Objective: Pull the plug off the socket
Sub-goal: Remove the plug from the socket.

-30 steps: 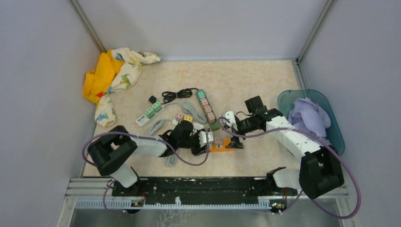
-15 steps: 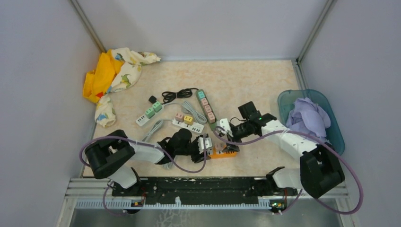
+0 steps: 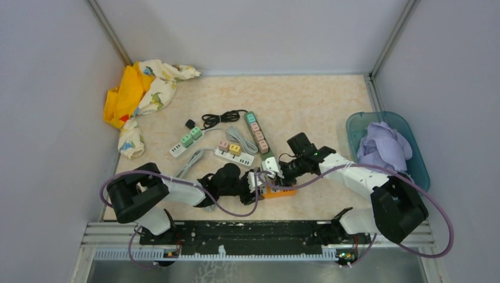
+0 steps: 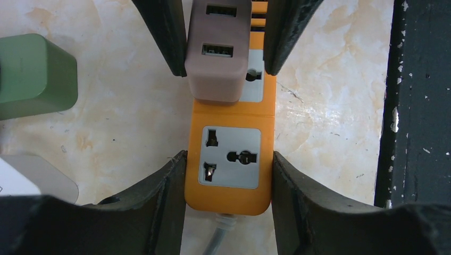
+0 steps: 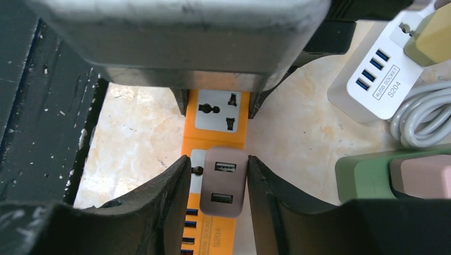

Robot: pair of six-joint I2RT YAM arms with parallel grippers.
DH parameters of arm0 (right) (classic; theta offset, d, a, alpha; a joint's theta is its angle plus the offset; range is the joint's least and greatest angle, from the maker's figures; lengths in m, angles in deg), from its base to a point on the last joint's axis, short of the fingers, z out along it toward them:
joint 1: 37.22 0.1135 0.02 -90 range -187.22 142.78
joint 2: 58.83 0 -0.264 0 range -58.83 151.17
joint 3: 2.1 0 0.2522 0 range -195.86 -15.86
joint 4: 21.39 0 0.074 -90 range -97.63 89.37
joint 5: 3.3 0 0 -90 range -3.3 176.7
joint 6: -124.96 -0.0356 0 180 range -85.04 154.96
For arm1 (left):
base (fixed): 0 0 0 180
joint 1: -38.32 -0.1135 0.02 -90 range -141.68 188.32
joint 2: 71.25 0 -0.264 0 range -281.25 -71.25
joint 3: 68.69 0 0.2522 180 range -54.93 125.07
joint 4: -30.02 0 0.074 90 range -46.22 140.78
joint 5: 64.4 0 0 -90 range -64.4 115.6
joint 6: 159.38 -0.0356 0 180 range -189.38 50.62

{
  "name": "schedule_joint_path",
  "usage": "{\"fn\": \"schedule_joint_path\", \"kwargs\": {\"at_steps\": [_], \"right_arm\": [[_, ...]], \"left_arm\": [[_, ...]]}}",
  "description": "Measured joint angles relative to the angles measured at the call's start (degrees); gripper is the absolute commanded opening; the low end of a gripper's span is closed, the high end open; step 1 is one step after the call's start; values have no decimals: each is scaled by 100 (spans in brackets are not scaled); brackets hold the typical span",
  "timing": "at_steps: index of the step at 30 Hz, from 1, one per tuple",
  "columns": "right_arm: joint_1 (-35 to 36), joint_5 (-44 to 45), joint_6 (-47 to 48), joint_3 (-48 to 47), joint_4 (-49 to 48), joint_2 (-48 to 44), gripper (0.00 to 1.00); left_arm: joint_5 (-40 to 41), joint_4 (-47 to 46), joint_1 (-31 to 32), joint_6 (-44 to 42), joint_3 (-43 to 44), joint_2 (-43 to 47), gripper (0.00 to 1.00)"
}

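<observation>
left end effector (image 4: 228,159): holds orange plastic power strip (image 4: 230,114) by both sides | right end effector (image 5: 218,170): narrow around brownish boxy USB plug (image 5: 225,191), one finger touching | plug: seated in strip, on tabletop (image 4: 106,133)

socket strip (image 4: 228,114): smooth orange plastic | plug (image 4: 218,69): matt mauve plastic | table (image 4: 330,95): smooth marbled top, lightly scuffed

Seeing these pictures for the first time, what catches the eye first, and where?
First, the two hands meeting over the orange power strip near the front middle of the table: the left hand clamps its free end, while the right hand brackets the brownish USB plug seated in it, a gap on one side. Next, the bright yellow cloth in the far left corner and the teal basin at the right edge.
</observation>
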Motion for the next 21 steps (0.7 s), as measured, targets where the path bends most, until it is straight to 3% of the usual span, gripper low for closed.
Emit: {"fn": "schedule_joint_path", "kwargs": {"at_steps": [13, 19, 21], "right_arm": [[57, 201, 22, -2, -173, 35, 0], [81, 138, 44, -2, -166, 35, 0], [92, 155, -350, -2, -317, 70, 0]], "left_arm": [[149, -98, 63, 68, -68, 20, 0], [190, -122, 79, 66, -90, 28, 0], [197, -120, 87, 66, -90, 28, 0]]}}
